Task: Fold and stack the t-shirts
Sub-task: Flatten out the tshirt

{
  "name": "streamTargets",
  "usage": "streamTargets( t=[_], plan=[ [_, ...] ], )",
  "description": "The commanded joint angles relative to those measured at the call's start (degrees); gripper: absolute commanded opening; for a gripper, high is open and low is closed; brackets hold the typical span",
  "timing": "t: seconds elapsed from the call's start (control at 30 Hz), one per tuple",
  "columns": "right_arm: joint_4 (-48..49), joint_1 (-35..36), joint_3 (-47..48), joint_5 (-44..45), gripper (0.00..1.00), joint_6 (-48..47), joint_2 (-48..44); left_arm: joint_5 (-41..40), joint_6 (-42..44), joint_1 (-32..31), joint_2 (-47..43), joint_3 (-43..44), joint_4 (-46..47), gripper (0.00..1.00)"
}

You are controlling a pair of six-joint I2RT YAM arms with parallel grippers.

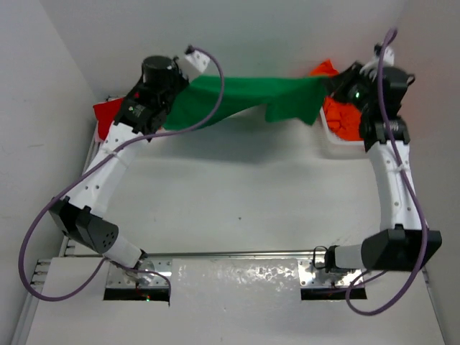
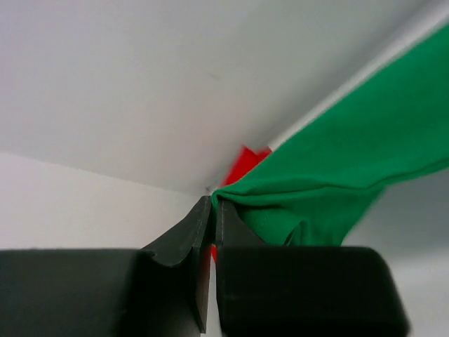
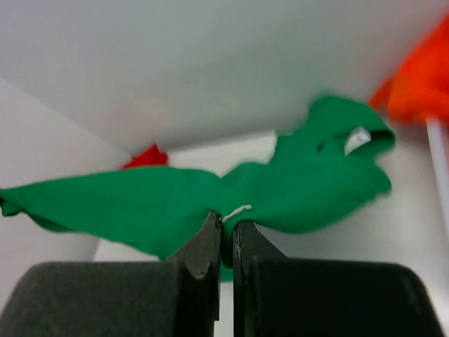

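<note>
A green t-shirt (image 1: 244,97) hangs stretched above the far side of the table, held at both ends. My left gripper (image 1: 181,97) is shut on its left end, the cloth (image 2: 337,161) pinched at the fingertips (image 2: 212,202). My right gripper (image 1: 332,88) is shut on its right end, green cloth (image 3: 175,200) bunched between the tips (image 3: 227,223), with a sleeve part drooping below. A red t-shirt (image 1: 108,113) lies behind the left arm at the far left. An orange t-shirt (image 1: 341,115) is heaped at the far right.
A white basket rim (image 1: 334,144) shows under the orange heap at the far right. White walls close in on the left, back and right. The arm bases sit at the table's near edge (image 1: 237,269).
</note>
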Motion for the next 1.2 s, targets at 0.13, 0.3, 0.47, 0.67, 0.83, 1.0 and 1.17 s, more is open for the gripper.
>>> streamTargets(
  t=[0.13,0.3,0.47,0.67,0.83,1.0,1.17],
  plan=[
    [-1.2,-0.1,-35.51,-0.18,0.0,-0.8,-14.61,8.69,12.82,0.06,-8.14,-25.38,-16.45,0.1],
    [-3.57,-0.1,-49.49,0.79,0.0,-2.03,-18.57,13.69,13.45,-3.71,-11.93,-40.32,-26.47,0.39],
    [-2.52,-0.1,-50.92,-0.44,0.0,-2.38,-15.68,16.59,7.82,-5.3,-13.17,-42.27,-27.1,0.42],
    [-3.14,-0.1,-47.41,-0.09,0.0,-4.14,-11.55,9.51,1.49,-8.55,-12.29,-49.96,-19.4,0.46],
    [-2.7,-0.1,-46.35,-0.36,0.0,-3.97,-8.56,4.48,5.71,-6.36,-11.77,-61.07,-6.82,0.47],
    [-4.97,-0.01,-44.16,3.33,0.0,-6.33,-2.59,0.88,7.38,-6.27,-7.39,-64.77,6.99,0.49],
    [-9.55,-0.1,-38.54,6.85,0.26,-11.96,5.05,0.78,8.0,-6.09,-3.24,-66.0,9.02,0.48]
  ],
)
